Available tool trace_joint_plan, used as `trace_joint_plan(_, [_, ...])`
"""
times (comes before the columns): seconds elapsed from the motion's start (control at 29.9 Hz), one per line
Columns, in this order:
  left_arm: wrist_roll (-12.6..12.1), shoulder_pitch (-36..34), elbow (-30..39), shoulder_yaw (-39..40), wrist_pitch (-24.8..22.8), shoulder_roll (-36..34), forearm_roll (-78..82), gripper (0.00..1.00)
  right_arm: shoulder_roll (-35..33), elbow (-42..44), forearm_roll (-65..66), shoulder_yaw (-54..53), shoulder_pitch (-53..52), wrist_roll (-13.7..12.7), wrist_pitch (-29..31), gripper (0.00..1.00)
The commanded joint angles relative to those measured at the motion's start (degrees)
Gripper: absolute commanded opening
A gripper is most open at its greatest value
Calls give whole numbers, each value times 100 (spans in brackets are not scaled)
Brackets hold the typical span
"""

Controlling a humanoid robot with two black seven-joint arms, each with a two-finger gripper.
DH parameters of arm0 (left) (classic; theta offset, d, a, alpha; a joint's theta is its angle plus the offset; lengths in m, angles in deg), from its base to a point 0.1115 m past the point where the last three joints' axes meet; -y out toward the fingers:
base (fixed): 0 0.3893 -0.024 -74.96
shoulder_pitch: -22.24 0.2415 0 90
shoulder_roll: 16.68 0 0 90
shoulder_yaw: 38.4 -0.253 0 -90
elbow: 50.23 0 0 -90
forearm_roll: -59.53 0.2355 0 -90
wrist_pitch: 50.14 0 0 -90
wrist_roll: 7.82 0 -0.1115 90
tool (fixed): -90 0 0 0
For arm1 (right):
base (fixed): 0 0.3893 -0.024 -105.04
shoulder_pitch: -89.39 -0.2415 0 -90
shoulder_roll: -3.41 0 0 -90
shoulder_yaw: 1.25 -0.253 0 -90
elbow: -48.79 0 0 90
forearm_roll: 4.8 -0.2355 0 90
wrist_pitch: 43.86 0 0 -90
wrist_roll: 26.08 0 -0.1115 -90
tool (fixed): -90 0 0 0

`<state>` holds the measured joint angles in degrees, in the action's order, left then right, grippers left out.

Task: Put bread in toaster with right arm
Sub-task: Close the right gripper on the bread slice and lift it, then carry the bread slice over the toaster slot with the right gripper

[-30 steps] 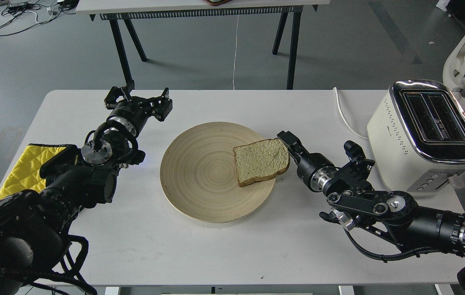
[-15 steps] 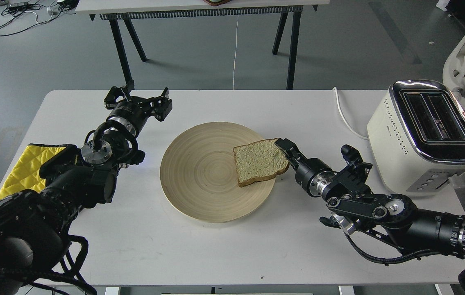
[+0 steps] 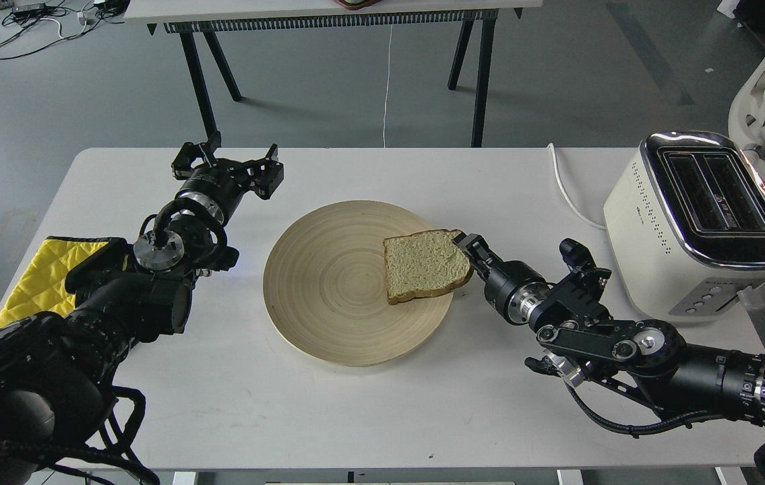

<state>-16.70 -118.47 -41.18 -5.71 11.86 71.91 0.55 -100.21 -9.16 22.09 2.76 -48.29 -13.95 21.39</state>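
The bread (image 3: 424, 264) is a pale tan slice with a brown crust, lying on the right side of a round wooden plate (image 3: 328, 296). My right gripper (image 3: 467, 246) reaches in from the right and touches the slice's right edge. One dark finger shows over the crust; the other is hidden, so I cannot tell its grip. The cream-white toaster (image 3: 665, 229) with a chrome top and two empty slots stands at the table's right end. My left gripper (image 3: 228, 164) is open and empty, left of the plate near the table's far side.
A yellow quilted cloth (image 3: 38, 273) lies at the table's left edge, partly under my left arm. A white cord (image 3: 567, 195) runs from the toaster across the table's back. A second table (image 3: 328, 13) stands beyond.
My right gripper has moved left and slightly down onto the bread's right edge. The slice has shifted a little to the left on the plate. The left arm has not moved.
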Motion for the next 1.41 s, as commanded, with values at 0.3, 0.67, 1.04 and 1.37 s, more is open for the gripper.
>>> trace_joint_plan(0.3, [0,0,0,0,0,0,-8,100,-26,-270,0,-207,-135,52,-47,9])
trace_joint_plan(0.67, [0,0,0,0,0,0,0,100,-482,-1052,0,-1570,-390,34,-65,8])
trace_joint_plan(1.04, [0,0,0,0,0,0,-8,100,-3179,-2071,-9,-1115,-2181,-203,-21,8])
trace_joint_plan(1.37, [0,0,0,0,0,0,0,100,-5351,-2546,956,635,-3335,-212,40,9])
